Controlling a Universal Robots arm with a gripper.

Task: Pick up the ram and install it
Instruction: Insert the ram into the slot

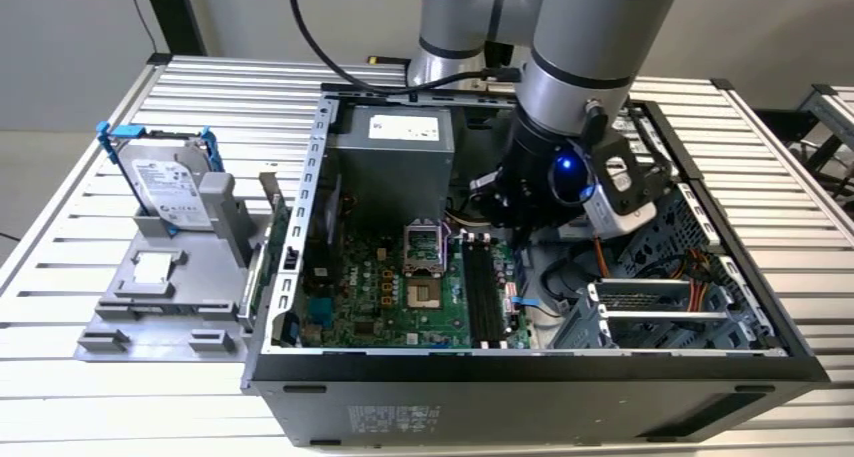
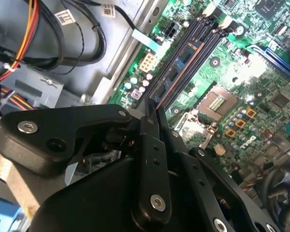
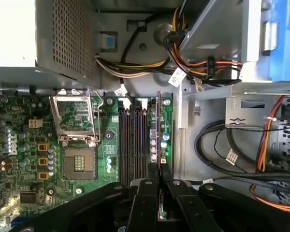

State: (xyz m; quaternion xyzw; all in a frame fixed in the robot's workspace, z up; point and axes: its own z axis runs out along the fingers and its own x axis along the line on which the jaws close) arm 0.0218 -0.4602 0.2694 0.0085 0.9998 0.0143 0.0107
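1. Your black two-fingered gripper (image 3: 160, 189) is clenched on the ram (image 3: 158, 128), a long, thin, dark memory stick seen edge-on in the first wrist view. The fingers press on its two flat faces, which I judge leaves the contact edge free to meet a slot.

2. The ram stands on edge, parallel to the long black plastic slot rails (image 3: 133, 140). It sits at the rail closest to the edge of the large green motherboard (image 3: 19, 159) that borders the cable bay. You cannot tell whether it is seated or only poised above.

3. In the second wrist view the ram's face (image 2: 181, 65) shows dark chips with pale bluish label patches. Its copper-coloured edge faces away from the board.

4. The open black-and-grey computer case (image 1: 534, 372) lies on its side near the middle of the slatted metal tabletop (image 1: 134, 397). This looks meant to let your arm reach the board from above.

5. A silver hard drive in a blue caddy (image 1: 171, 182) stands in a grey plastic fixture (image 1: 154, 297) near the tabletop's edge at the exterior view's left. It is well apart from the work.

6. White labels mark the grey perforated power-supply box (image 1: 404, 127), the hard drive, and the bundled cables (image 3: 176, 75). Their print cannot be made out.
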